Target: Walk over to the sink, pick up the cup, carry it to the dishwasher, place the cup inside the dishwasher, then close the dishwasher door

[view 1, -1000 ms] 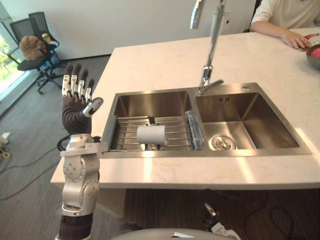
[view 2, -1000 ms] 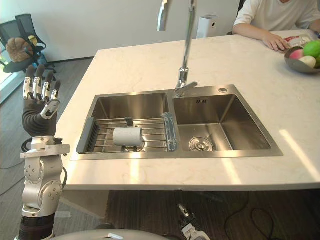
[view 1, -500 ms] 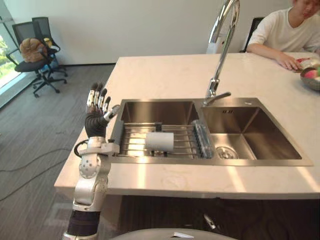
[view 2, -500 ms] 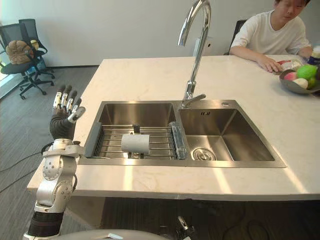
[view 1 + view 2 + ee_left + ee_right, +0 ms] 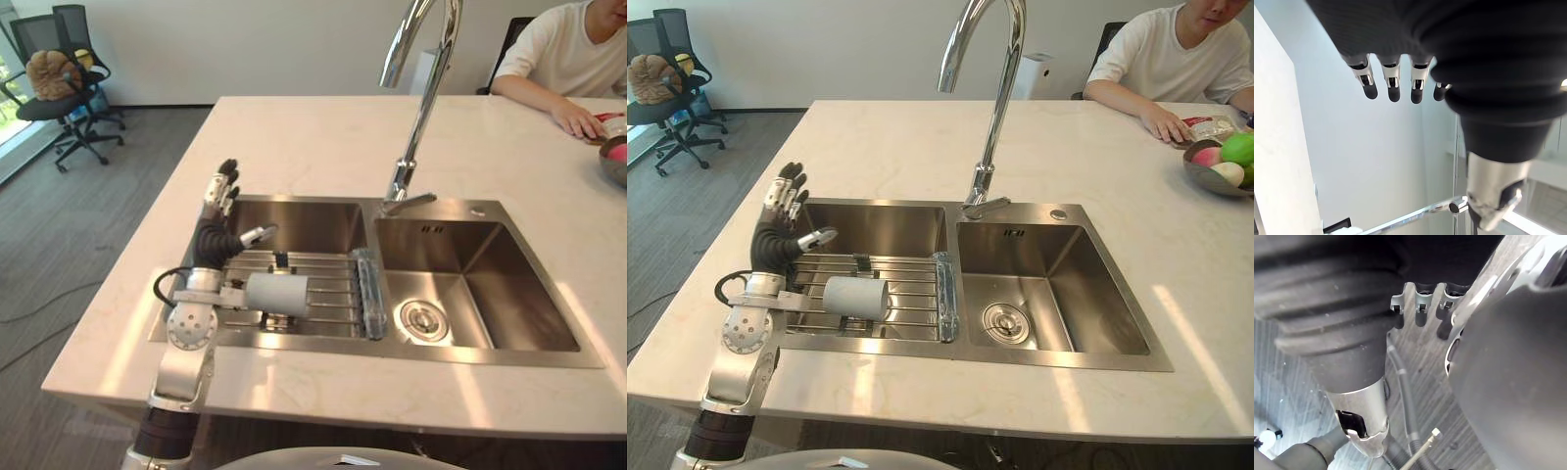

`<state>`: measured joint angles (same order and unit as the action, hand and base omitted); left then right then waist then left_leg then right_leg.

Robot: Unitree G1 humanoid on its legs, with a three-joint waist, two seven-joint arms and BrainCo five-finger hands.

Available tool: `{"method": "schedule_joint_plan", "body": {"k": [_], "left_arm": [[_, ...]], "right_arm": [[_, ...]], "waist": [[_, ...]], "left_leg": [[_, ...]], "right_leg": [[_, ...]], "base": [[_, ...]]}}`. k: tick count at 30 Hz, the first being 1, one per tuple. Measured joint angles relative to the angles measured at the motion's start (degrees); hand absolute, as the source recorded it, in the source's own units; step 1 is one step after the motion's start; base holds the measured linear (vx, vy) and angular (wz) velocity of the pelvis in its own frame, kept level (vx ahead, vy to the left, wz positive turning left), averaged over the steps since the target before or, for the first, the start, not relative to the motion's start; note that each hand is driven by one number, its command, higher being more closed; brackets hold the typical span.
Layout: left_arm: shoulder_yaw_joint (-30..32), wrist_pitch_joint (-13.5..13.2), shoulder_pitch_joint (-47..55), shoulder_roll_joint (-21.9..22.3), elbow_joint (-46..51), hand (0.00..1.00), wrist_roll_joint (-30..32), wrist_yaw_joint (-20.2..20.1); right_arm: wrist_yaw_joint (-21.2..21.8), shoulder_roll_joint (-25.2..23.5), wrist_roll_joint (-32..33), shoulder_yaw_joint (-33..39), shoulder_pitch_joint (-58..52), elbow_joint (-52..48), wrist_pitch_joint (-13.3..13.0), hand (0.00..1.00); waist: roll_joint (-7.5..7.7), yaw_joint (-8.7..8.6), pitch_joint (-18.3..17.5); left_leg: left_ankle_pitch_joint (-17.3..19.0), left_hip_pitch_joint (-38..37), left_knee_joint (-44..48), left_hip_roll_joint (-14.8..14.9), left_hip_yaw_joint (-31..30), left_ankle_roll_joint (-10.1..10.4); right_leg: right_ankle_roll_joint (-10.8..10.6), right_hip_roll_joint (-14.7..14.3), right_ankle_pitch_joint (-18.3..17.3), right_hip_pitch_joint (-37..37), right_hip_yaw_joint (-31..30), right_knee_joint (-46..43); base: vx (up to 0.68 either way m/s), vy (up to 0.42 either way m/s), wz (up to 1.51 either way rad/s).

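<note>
The cup (image 5: 279, 294), a pale cylinder, lies on its side on a wire rack (image 5: 328, 284) in the left basin of the steel sink (image 5: 304, 220). My left hand (image 5: 217, 230) is raised over the sink's left rim, just left of the cup and apart from it. Its fingers are straight and its thumb points toward the rack, so it is open and holds nothing. The left wrist view shows the same hand (image 5: 1393, 83) with its fingers extended. My right hand (image 5: 1420, 308) hangs low over the grey floor, fingers relaxed and empty.
A tall curved faucet (image 5: 423, 108) rises behind the divider between the basins. The right basin (image 5: 470, 284) has a drain. A person (image 5: 568, 69) sits at the counter's far right beside a fruit bowl (image 5: 1220, 166). Office chairs (image 5: 59, 88) stand far left.
The view has shifted closer to the sink. My left hand has moved from beside the counter's left edge to above the sink's left rim, close to the cup.
</note>
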<state>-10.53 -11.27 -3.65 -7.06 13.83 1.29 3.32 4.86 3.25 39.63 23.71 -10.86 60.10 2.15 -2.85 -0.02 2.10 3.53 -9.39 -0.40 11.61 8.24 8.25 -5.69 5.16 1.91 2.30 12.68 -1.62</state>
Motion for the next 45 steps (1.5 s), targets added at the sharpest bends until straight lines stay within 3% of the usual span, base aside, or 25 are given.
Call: {"method": "schedule_joint_plan", "body": {"k": [4, 10, 21, 28, 35, 45], "left_arm": [[-5.8, -1.1, -0.7, -6.7, -2.1, 0.0, 8.0, -1.6], [-12.0, -1.1, -0.7, -12.4, -3.7, 0.0, 14.9, -5.0], [-12.8, -1.1, -0.7, -19.1, -3.7, 0.0, 28.2, -6.7], [-12.7, 1.0, -1.0, -24.7, -7.4, 0.0, 30.4, -9.1], [-12.6, 4.4, -1.0, -25.7, -9.3, 0.0, 32.8, -8.9], [-12.1, 4.5, -1.0, -25.6, -12.9, 0.0, 35.0, -5.2]], "right_arm": [[0.0, -0.4, 0.3, 0.4, 0.1, 0.0, -0.7, 0.0], [0.2, -0.3, 0.3, 2.3, 0.8, 1.0, -0.4, 0.0], [1.3, 2.9, -4.1, -2.5, 3.5, 1.6, 0.8, 0.0], [2.5, 6.0, -4.0, -3.8, 4.3, 1.6, 2.1, 0.0], [2.6, 6.4, -4.0, -5.0, 4.0, 1.6, 2.1, 0.0], [2.6, 6.3, -4.0, -5.5, 3.2, 1.5, 2.1, 0.0]], "waist": [[1.05, 0.09, 0.3], [0.98, -0.7, 0.7], [-0.89, -0.71, 1.1], [-0.94, -1.33, 1.2], [-1.12, -1.59, 1.8], [-1.27, -2.24, 2.3]], "left_leg": [[0.4, 0.4, -0.7, -1.1, 1.3, -0.1], [0.7, 0.2, -0.7, -1.7, 1.5, -0.4], [0.7, 1.4, -0.7, -1.8, 0.7, -0.3], [0.8, 1.5, -0.7, -2.5, 0.3, -0.6], [0.9, 1.5, -0.6, -2.6, 0.4, -0.6], [1.1, 1.6, -0.7, -2.6, 1.5, -0.7]], "right_leg": [[-0.5, 0.3, 3.7, 1.7, -0.6, 6.3], [-0.6, 0.9, 3.7, 1.6, -0.9, 6.7], [-0.8, 0.9, 3.8, 0.5, -0.7, 6.7], [-0.9, 1.6, 3.8, 0.6, -0.5, 6.7], [-1.0, 1.7, 3.9, 0.6, -0.7, 6.7], [-1.1, 1.7, 3.9, -0.2, -1.5, 6.7]], "base": [[0.03, 0.036, -0.07], [-0.01, 0.014, -0.02], [-0.01, 0.0, 0.0], [0.0, 0.008, 0.01], [0.0, 0.0, 0.0], [0.0, 0.004, -0.04]]}}
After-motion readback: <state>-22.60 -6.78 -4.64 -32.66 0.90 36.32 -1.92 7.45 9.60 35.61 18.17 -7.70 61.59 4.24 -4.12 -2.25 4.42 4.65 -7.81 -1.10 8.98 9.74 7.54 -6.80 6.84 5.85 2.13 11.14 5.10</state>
